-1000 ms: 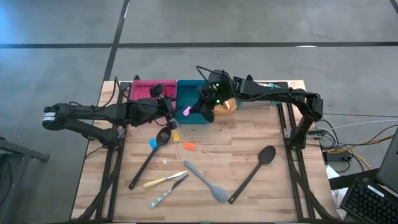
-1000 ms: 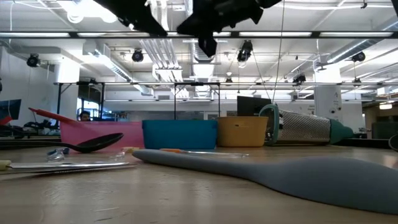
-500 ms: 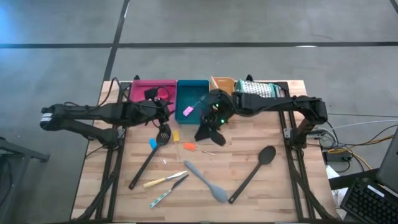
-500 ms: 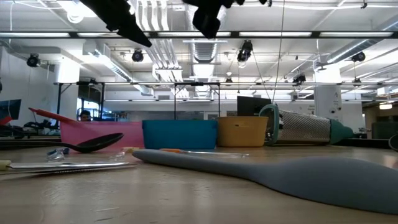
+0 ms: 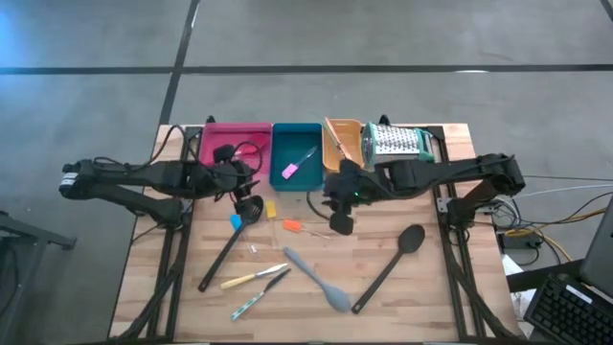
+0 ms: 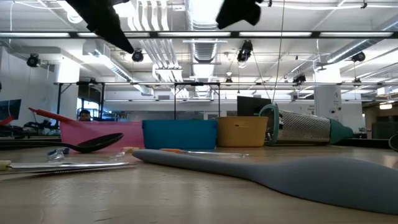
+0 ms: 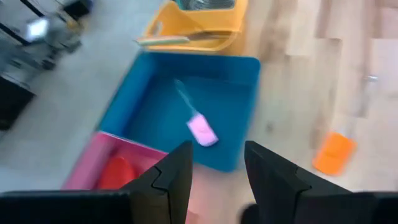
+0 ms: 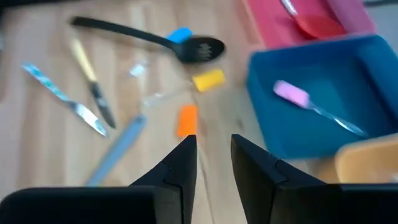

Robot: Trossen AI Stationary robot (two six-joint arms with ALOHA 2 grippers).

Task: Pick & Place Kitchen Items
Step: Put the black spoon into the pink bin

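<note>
Along the far edge of your table [image 5: 402,287] sit the pink tray [image 5: 235,134], the teal tray [image 5: 295,153] and the orange tray [image 5: 345,137], with the metal box grater [image 5: 395,141] lying just beside the orange one. Inside the teal tray lies a pink-headed tool [image 5: 290,170], and a red-headed spatula [image 7: 115,171] rests in the pink tray.

Your right gripper [image 5: 340,223] hovers over bare wood near the orange-headed tool [image 5: 292,226]; in its wrist view the fingers [image 8: 177,171] stand a little apart with nothing between them. Your left gripper [image 5: 247,192] hangs in front of the pink tray, right over the slotted head of one long black spoon [image 5: 228,248], its fingers [image 7: 174,177] parted and empty.

Loose pieces crowd the middle: a yellow piece [image 5: 271,208], a blue piece [image 5: 236,221], the yellow-handled tool [image 5: 244,279], a patterned knife [image 5: 251,303], the grey spoon [image 5: 316,281] and the second long black spoon [image 5: 388,265]. The small clear bits by the orange-headed tool are too blurred to tell what they are. No label or writing can be read anywhere.
</note>
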